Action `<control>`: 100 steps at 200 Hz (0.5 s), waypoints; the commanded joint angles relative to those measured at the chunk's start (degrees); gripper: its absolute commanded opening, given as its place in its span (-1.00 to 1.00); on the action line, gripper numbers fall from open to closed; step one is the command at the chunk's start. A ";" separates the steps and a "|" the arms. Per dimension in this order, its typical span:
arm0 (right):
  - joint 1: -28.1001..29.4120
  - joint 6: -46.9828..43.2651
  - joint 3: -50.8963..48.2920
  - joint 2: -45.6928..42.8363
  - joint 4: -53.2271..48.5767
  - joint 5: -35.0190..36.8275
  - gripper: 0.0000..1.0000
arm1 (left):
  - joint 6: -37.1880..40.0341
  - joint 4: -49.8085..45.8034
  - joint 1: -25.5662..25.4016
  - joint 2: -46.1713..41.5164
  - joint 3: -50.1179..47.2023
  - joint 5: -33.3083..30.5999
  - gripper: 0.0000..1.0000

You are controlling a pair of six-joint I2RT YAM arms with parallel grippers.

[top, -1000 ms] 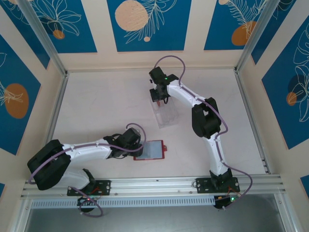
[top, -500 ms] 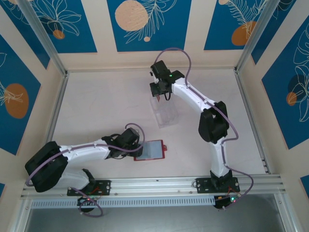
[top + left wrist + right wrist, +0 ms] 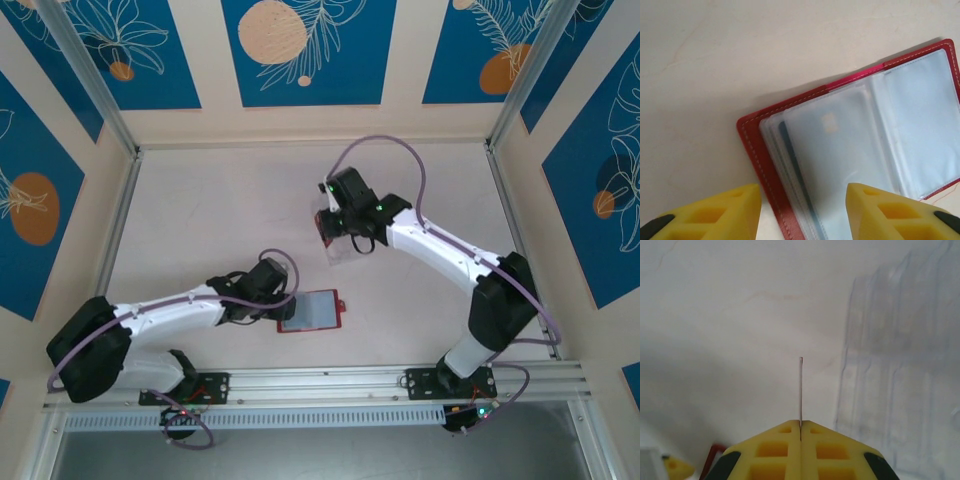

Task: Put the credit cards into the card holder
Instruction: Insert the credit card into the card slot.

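Clamped shut on a red card, seen edge-on between its fingers, your right gripper has swung back from the far end of the clear tray toward mid-frame. By that reading, a card is out and bound for the holder. Its arm now reaches high, elbow out at right. At lower centre the red card holder lies open, and your left gripper still waits over its corner, jaws wide and empty.
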 commanded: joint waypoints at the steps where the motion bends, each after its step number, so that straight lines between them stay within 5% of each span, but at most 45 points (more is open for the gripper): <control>1: 0.26 5.83 -7.96 -5.85 7.88 -5.63 -1.00 | 1.80 -1.09 0.64 2.35 2.08 1.13 -0.08; 100: 4.26 19.21 -36.79 -19.90 33.88 -8.49 -1.00 | 2.25 -3.06 0.63 4.25 -0.22 -0.59 -0.21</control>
